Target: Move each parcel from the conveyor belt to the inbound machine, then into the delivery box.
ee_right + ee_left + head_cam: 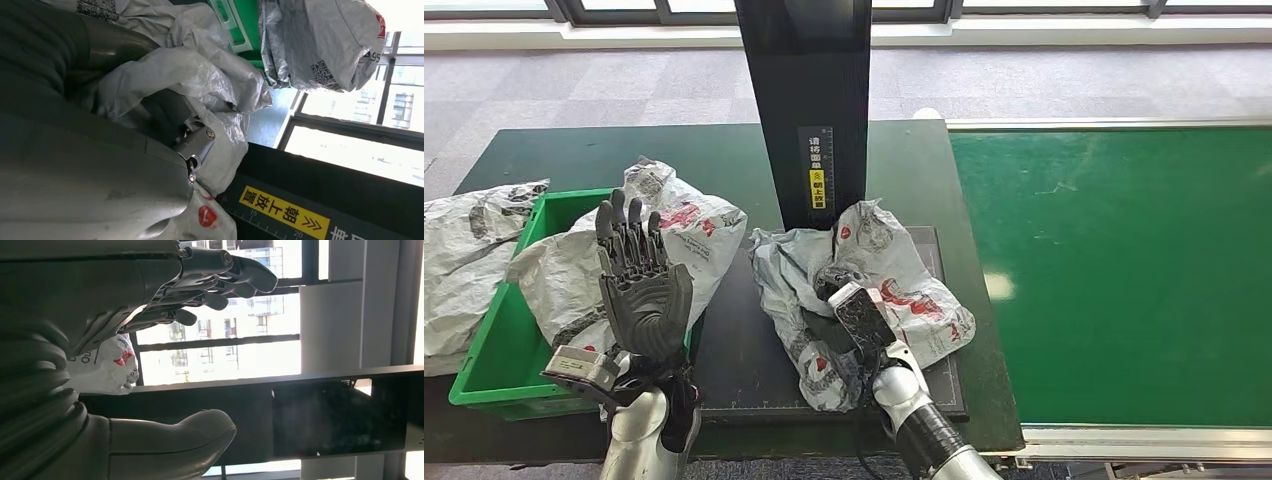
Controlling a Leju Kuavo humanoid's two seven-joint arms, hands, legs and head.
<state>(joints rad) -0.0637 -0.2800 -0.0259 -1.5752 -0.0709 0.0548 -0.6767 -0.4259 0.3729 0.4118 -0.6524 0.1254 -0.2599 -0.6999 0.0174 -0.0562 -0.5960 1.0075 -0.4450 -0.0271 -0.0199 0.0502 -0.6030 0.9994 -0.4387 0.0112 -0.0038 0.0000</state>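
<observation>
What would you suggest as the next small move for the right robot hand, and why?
Probably let go of the parcel and leave it on the inbound machine's platform. The right robot hand looks closed into the parcel's wrap, and the left robot hand is raised and empty.

Grey crinkled parcel (864,290) with red logos and black print on the black machine plate (744,360); black post (809,100) carrying a yellow label (817,188) with black characters; bright green bin (494,350); green conveyor belt (1124,270); dark green tabletop (714,150).
</observation>
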